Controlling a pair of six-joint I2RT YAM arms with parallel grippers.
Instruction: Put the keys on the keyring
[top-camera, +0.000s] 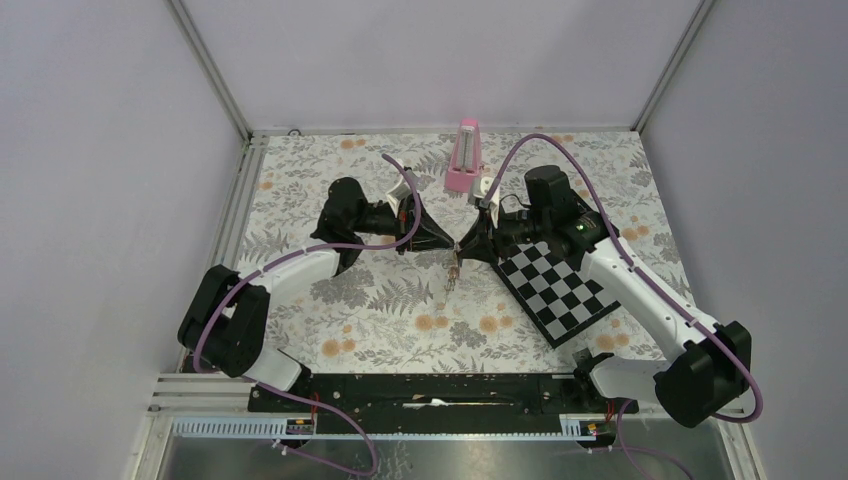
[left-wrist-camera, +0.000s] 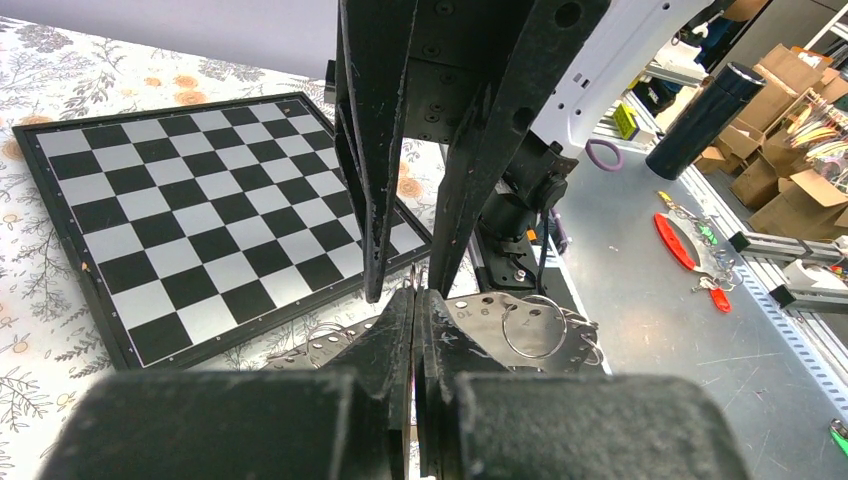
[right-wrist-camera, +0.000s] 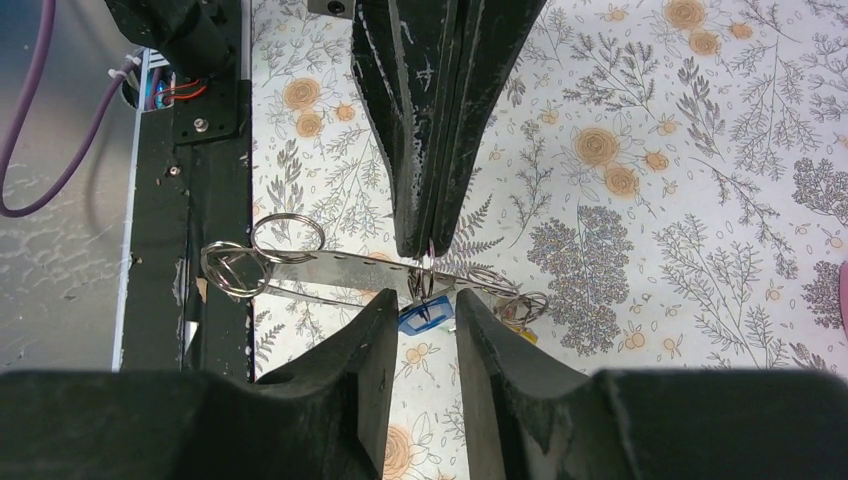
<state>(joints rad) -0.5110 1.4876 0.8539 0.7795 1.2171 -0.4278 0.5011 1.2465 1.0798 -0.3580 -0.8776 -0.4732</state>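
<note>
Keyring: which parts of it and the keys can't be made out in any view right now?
- Top external: keyring too small; whether any key is threaded is unreadable.
- Right wrist: blue key shows only its head between the right fingers; yellow key is a sliver past one finger.
- Left wrist: left fingers cover their own pinch point and both keys.

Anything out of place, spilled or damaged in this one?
Nothing looks spilled or damaged. The only oddity is the checkerboard, which lies turned at an angle to the edges of the table, on its right half.
</note>
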